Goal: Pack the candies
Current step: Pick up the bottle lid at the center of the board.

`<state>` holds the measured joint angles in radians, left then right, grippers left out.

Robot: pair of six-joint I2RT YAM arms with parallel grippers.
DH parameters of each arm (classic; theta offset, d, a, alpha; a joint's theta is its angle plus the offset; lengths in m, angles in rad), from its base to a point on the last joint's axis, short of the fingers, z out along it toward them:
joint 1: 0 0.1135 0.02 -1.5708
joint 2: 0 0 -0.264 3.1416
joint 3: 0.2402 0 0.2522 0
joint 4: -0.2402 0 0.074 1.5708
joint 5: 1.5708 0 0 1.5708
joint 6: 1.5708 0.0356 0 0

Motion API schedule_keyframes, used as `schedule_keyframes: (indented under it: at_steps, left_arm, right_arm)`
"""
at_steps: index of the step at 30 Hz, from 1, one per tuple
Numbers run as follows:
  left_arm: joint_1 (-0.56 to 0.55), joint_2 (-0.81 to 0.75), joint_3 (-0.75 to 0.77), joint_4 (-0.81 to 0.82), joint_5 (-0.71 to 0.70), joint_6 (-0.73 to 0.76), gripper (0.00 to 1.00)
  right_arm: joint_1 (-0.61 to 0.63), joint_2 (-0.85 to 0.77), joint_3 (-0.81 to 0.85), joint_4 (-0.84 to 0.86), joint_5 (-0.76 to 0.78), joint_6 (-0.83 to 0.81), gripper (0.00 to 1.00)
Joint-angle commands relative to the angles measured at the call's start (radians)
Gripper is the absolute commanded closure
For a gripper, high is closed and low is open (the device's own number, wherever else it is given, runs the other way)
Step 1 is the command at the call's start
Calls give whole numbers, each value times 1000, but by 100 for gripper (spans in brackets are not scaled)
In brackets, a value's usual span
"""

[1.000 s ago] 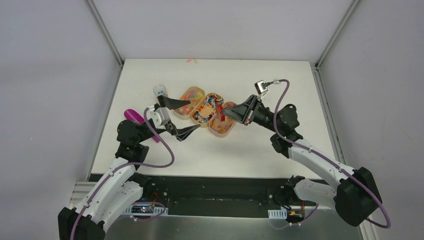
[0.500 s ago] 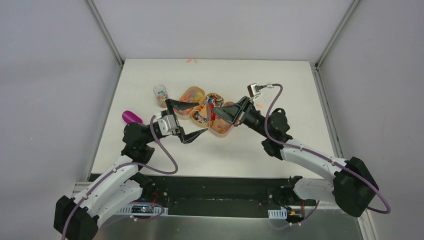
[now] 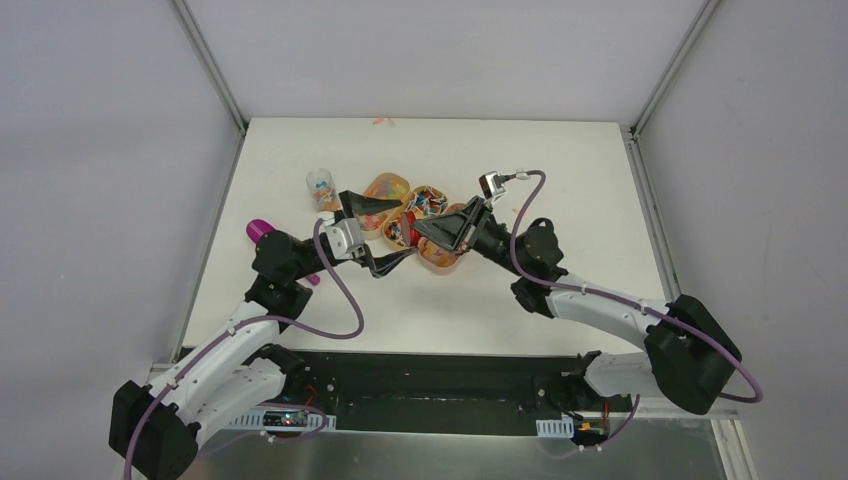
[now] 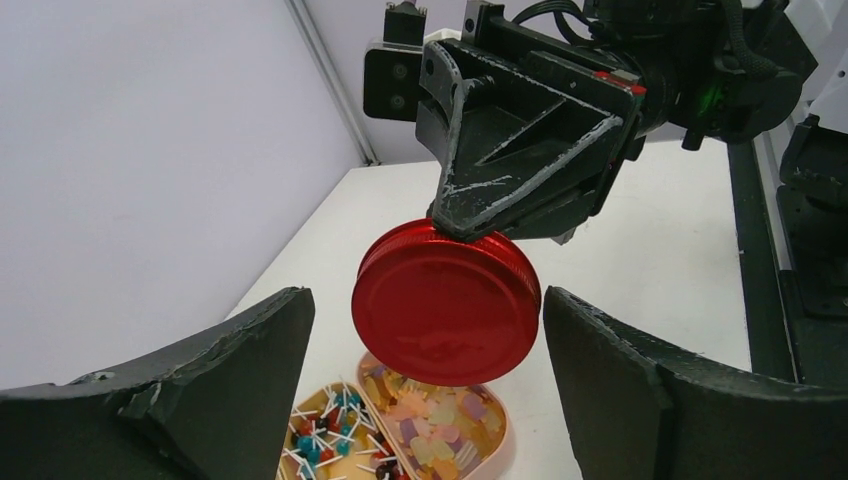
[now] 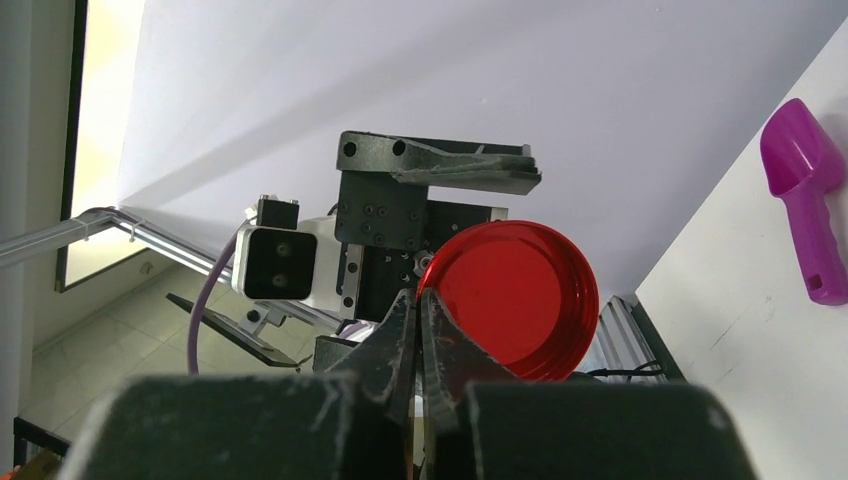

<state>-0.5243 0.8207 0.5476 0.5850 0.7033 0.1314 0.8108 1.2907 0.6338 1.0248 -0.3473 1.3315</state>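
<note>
A flat red lid (image 4: 445,315) hangs above the trays, pinched by its rim in my shut right gripper (image 4: 468,222). My left gripper (image 4: 425,345) stands open around that lid, one finger (image 4: 225,385) on each side, with a narrow gap to the right one. Below lie the candies: small lollipop-like pieces (image 4: 322,440) in one tray and pale gummies (image 4: 450,432) in the tray beside it. From above, both grippers meet over the three candy trays (image 3: 384,190). In the right wrist view the red lid (image 5: 512,298) sits in my right gripper (image 5: 420,312).
A small clear jar (image 3: 321,188) holding some candies stands left of the trays. A magenta scoop (image 3: 262,232) lies at the left edge, partly behind the left arm. A few loose bits (image 3: 384,122) lie at the far edge of the table.
My right arm carried the red lid leftward. My left arm swung right until its fingers came round the lid, and its jaws narrowed slightly.
</note>
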Motion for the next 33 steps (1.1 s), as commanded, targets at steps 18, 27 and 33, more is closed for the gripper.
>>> schedule_keyframes:
  at_steps: [18, 27, 33]
  left_arm:
    - [-9, 4, 75, -31, 112, 32, 31]
    - [-9, -10, 53, 23, 78, 12, 21]
    - [-9, -12, 46, 33, 75, 23, 22]
  right_arm:
    - [7, -93, -6, 58, 13, -54, 100]
    - [8, -84, -17, 70, 15, -61, 100]
    - [9, -64, -10, 89, 10, -47, 100]
